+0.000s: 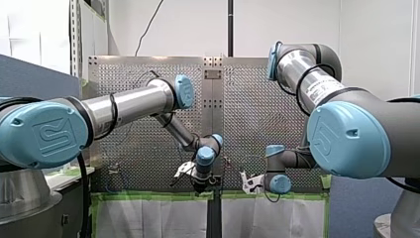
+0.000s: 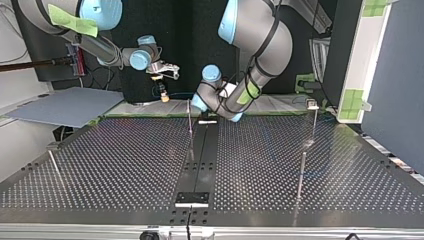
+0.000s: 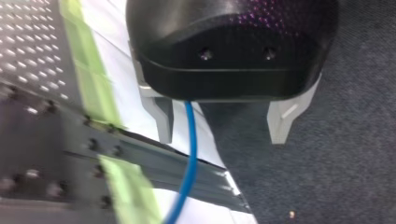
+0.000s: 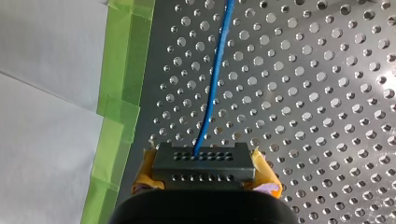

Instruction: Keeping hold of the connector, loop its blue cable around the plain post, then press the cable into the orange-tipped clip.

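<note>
The connector [image 4: 203, 165], a dark block with rows of small holes, sits clamped between the yellow pads [image 4: 267, 175] of my right hand [image 4: 205, 173], just inside the green tape [image 4: 119, 116] that lines the edge of the perforated surface [image 4: 327, 93]. The blue cable [image 4: 212, 84] leaves the middle of the connector's face and runs over the holes, roughly alongside the tape and away from the hand. On the tape's other side lie sheets of white paper [image 4: 42, 140]. In the left wrist view the same cable comes out from under the black body of my left hand [image 3: 223, 126] and passes between its two metal fingers [image 3: 163, 122]. These stand apart, and the cable lies close beside one of them without being pinched. From there it drops across the grey rail at the surface's edge. In the top view a thin post [image 2: 190, 122] stands on the surface just inside the tape, between the two arms.
</note>
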`<state>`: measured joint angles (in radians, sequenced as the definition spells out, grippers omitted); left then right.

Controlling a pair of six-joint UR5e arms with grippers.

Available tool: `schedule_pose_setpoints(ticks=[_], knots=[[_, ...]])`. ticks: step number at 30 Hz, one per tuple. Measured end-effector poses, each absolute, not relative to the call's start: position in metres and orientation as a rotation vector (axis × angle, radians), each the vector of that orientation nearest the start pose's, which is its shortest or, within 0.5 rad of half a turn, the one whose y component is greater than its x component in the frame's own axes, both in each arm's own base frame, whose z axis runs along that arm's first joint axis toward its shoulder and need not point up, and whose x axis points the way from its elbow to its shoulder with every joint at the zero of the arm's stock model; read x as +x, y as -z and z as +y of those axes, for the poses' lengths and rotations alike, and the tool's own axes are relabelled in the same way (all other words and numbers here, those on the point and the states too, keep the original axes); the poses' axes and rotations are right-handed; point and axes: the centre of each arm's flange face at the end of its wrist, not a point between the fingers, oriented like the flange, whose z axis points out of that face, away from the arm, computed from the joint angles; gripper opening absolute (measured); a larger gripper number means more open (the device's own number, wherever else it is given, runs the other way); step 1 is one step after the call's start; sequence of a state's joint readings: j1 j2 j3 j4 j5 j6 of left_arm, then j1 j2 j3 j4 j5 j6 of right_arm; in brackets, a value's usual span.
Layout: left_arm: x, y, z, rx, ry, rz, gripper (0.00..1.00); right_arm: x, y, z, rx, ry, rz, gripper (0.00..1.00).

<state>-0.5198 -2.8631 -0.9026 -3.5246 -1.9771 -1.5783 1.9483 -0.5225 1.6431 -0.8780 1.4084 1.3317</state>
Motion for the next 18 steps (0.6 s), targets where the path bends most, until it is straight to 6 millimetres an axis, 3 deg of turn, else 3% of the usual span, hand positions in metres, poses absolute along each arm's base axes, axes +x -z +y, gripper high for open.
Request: schedule_pose_setpoints(ticks=[7, 18], knots=[[0.546, 0.103, -0.417, 0.493, -0.315, 2.460, 1.00, 0.365, 0.099, -0.512, 1.863, -1.306, -0.815, 0.00], [0.546, 0.113, -0.412, 0.498, -0.284, 2.476, 1.00, 0.366, 0.099, -0.511, 1.861, -1.310, -0.812, 0.00]])
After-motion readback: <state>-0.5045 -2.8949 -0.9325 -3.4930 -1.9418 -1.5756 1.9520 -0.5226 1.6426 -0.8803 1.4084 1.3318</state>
